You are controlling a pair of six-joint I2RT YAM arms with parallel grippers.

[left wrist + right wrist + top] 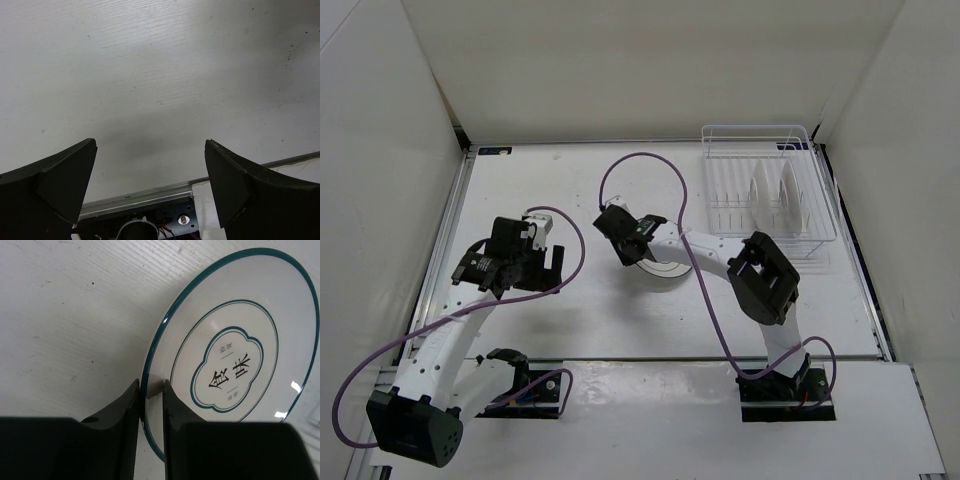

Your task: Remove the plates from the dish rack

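- Your right hand (150,396) is pinched narrow on the edge of a round white plate with a dark green rim (240,360), a finger on each face of it. The plate also has a thinner green ring and black characters inside a scalloped frame in the middle
- From the top camera, that green-rimmed plate (665,270) is out over the middle of the white counter (570,180). It's well apart from the rectangular white wire dish rack (756,128) in the far right corner
- It sits tilted in the grip, and I honestly can't tell whether its far edge is touching the counter or hanging just off it
- Your left hand (150,167) is spread wide with nothing between the fingers. It hangs over the left side of the counter, nowhere near the rack
- Progress-wise I'd call it one plate out of the rack but not yet let go of
- The rack has more upright white plates (765,195) between its dividers. Looks like at least two, but they blur together so don't trust my count
- I don't see any plate already set down, so my guess is you're early on: lay this one flat, open up, then head back for the rest
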